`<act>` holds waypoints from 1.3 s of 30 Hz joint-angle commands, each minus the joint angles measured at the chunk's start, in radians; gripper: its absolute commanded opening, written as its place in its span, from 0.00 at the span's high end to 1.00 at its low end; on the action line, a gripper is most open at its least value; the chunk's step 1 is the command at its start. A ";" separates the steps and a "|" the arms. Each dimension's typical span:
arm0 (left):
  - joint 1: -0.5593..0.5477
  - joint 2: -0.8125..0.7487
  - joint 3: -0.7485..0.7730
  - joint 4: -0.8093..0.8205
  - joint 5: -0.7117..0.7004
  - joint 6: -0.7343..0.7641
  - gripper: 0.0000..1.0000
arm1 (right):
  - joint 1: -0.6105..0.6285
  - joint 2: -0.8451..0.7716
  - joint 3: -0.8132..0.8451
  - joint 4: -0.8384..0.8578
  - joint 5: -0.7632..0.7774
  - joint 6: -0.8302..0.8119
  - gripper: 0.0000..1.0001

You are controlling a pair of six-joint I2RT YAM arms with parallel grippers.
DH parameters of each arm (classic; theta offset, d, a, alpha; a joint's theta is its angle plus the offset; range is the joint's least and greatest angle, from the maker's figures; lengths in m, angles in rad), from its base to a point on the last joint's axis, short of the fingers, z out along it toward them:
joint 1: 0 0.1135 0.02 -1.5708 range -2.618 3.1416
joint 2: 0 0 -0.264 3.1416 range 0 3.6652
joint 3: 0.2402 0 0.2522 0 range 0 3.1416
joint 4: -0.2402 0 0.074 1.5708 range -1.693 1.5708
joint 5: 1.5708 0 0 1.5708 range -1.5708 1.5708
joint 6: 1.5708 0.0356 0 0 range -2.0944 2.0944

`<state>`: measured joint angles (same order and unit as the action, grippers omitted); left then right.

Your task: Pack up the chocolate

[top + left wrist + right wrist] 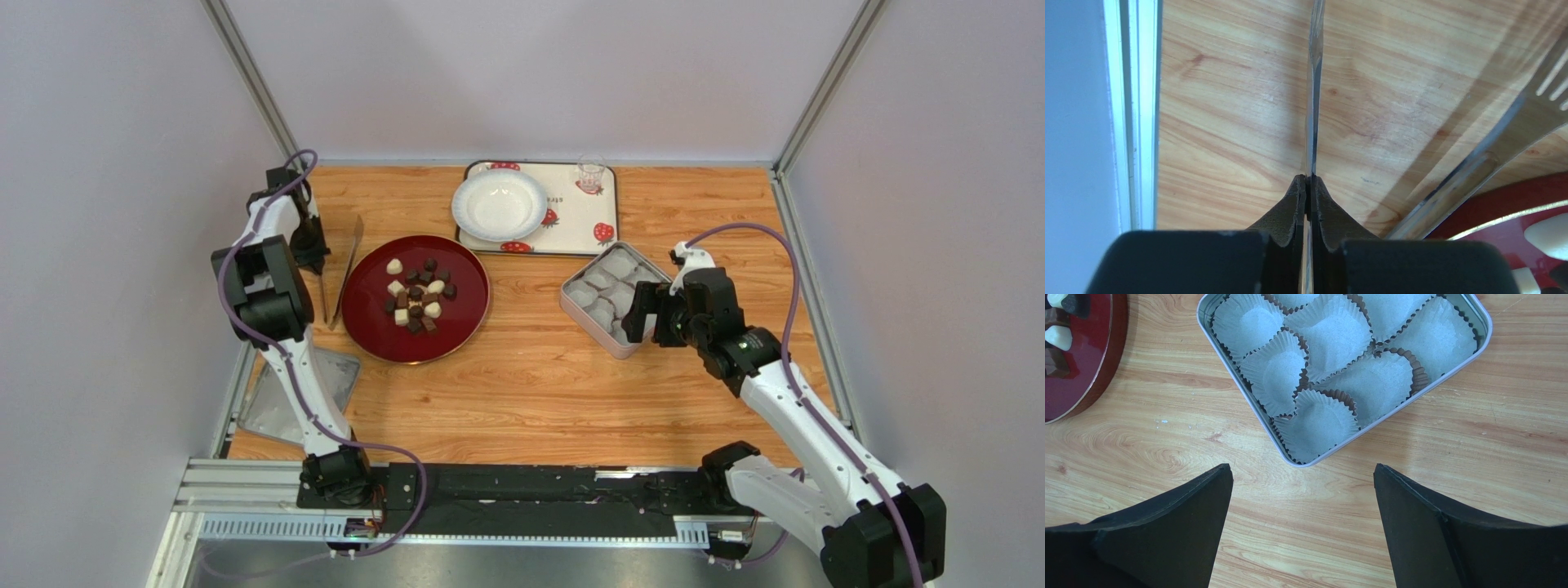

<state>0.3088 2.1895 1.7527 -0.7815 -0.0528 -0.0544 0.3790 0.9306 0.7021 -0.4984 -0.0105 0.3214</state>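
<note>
The chocolate, small dark brown and cream pieces, lies heaped on a round red plate at the table's left. A square tin lined with silvery-white paper cups stands to the right; the cups look empty. My left gripper is shut on one thin arm of metal tongs, held left of the plate. The tongs' slotted other arm hangs over the plate's edge. My right gripper is open and empty, well above the table at the tin's near corner.
A white bowl and a small clear cup sit on a strawberry-print tray at the back. A grey flat lid lies at the table's left near edge. Grey walls stand close on both sides.
</note>
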 commanded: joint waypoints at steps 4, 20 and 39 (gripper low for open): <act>0.003 -0.204 -0.002 -0.013 -0.033 0.034 1.00 | 0.006 -0.029 0.011 0.040 -0.031 -0.016 0.11; -0.131 -0.609 -0.091 -0.150 0.116 -0.107 1.00 | 0.008 -0.079 0.057 0.047 -0.158 0.082 0.11; -0.715 -0.853 -0.430 0.053 0.289 -0.475 1.00 | 0.106 -0.050 -0.029 0.489 -0.249 0.505 0.14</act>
<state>-0.3275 1.3651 1.3228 -0.8234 0.2111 -0.4377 0.4625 0.8608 0.6830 -0.1623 -0.2623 0.7090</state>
